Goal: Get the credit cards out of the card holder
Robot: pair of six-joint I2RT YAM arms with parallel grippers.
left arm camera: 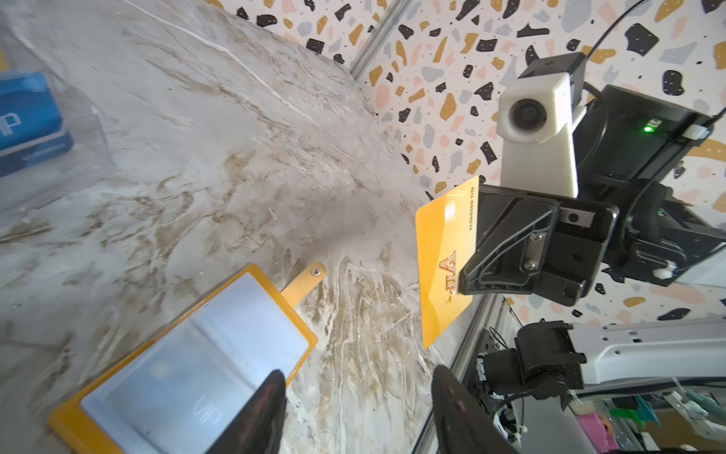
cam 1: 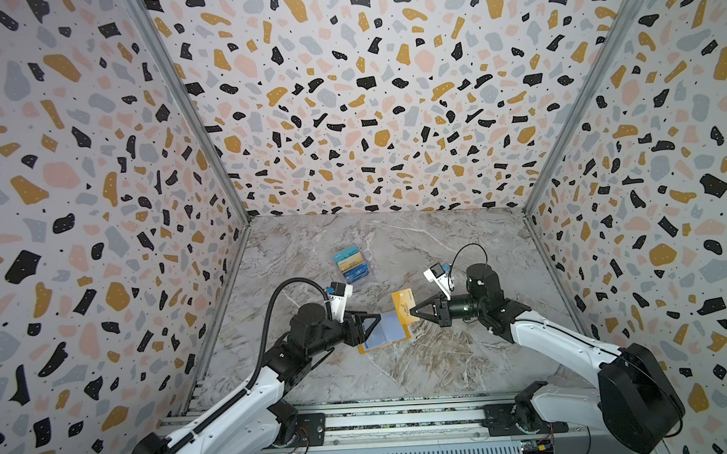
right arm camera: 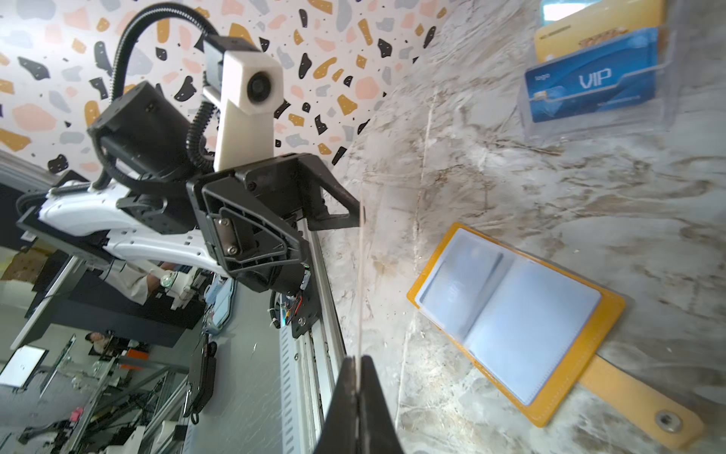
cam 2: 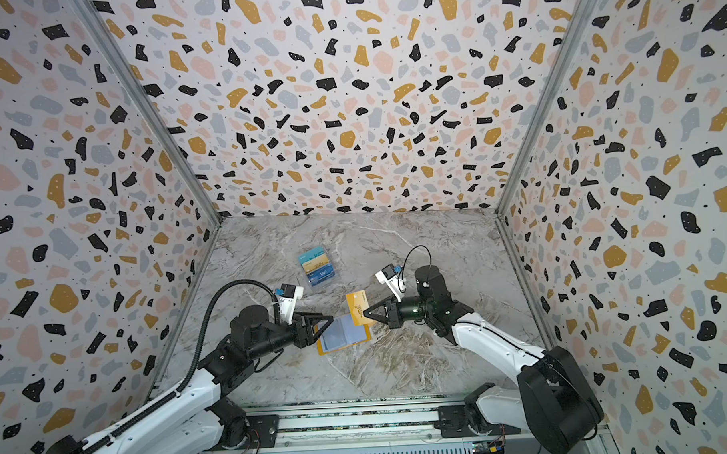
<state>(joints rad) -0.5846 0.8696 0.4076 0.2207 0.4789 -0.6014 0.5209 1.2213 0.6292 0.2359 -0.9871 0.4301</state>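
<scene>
The card holder [cam 1: 386, 333] [cam 2: 344, 333] lies open and flat on the marble, its pale sleeves facing up [left arm camera: 204, 353] [right arm camera: 514, 310]. Faint "VIP" lettering of a card [left arm camera: 204, 412] shows through one sleeve. My right gripper [cam 1: 415, 311] [right arm camera: 358, 359] is shut on a gold-yellow credit card [cam 1: 403, 307] [cam 2: 357, 306] [left arm camera: 442, 251], held upright above the holder's far right corner. In the right wrist view that card appears edge-on. My left gripper [cam 1: 376, 321] [left arm camera: 357, 377] hovers open over the holder's left edge with nothing between its fingers.
A clear tiered plastic box [cam 1: 352, 265] [cam 2: 317, 266] [right arm camera: 593, 78] holding several cards stands behind the holder. The holder's snap tab [left arm camera: 304, 281] [right arm camera: 644, 405] sticks out flat on the marble. Patterned walls enclose three sides, and a metal rail [cam 1: 401, 418] runs along the front.
</scene>
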